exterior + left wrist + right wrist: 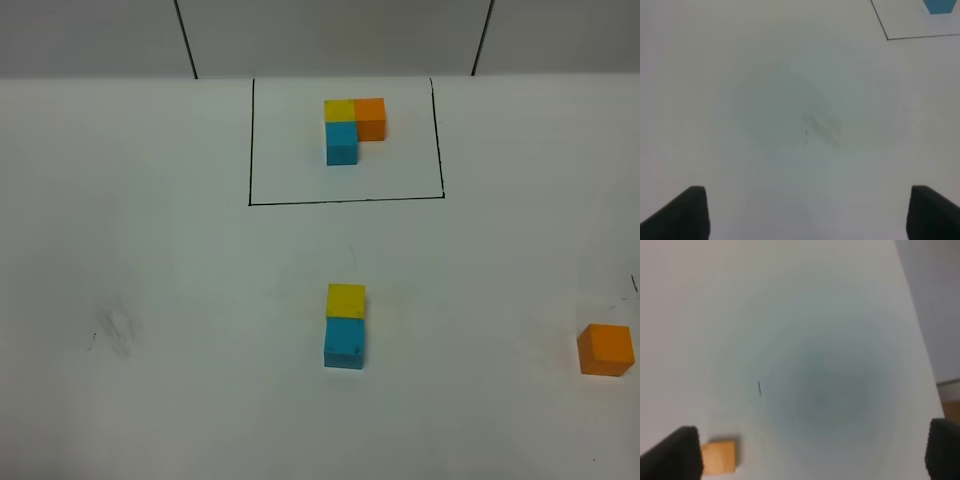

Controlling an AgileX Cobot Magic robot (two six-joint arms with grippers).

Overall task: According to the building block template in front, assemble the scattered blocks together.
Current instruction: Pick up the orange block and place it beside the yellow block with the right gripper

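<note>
The building block template (352, 128) lies at the back inside a thin black rectangle: yellow corner, orange arm to the right, cyan arm toward the front. Of the scattered blocks, the yellow cube (346, 299) and the cyan cube (344, 343) sit touching at mid-table, yellow behind cyan. The orange cube (605, 350) lies alone by the right edge. Neither arm shows in the high view. My left gripper (808, 195) hangs open over bare table, with the template's cyan cube (940, 6) far ahead. My right gripper (813, 430) is open, the orange cube (719, 456) just beside one finger (682, 452).
The white table (150, 300) carries a faint grey smudge (118, 328) at the left, which also shows under the left gripper as a smudge (821, 127). The table's right edge (920, 340) runs close to the right gripper. Two dark seams cross the back wall.
</note>
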